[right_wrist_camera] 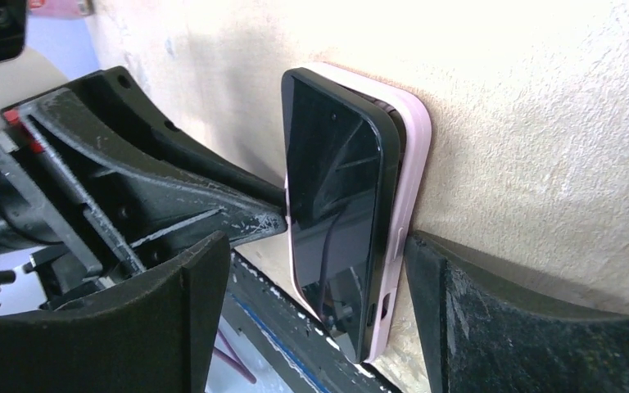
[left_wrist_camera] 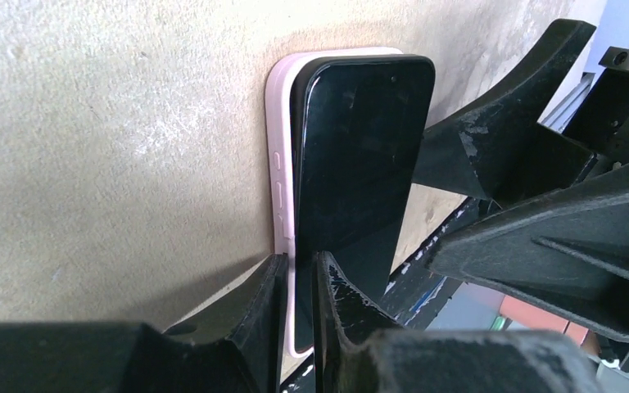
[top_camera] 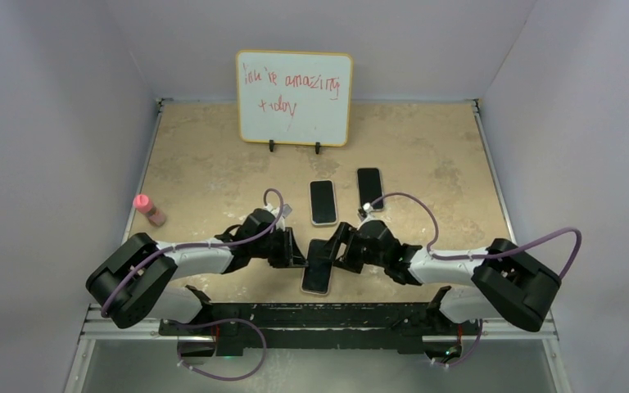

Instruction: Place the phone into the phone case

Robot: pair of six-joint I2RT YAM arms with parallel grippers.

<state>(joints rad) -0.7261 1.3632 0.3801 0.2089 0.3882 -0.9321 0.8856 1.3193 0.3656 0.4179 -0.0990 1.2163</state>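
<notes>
A black phone lies screen up in a pale pink case on the table between the two arms. In the left wrist view my left gripper is shut on one edge of the phone and the case. In the right wrist view my right gripper is open around the phone. One finger touches the side of the case, and the other stands clear. The phone's far end stands proud of the case rim. In the top view the left gripper and the right gripper meet at the phone.
Two more dark phones lie just beyond the grippers. A whiteboard stands at the back of the table. A small pink bottle stands at the left edge. The black rail runs along the near edge.
</notes>
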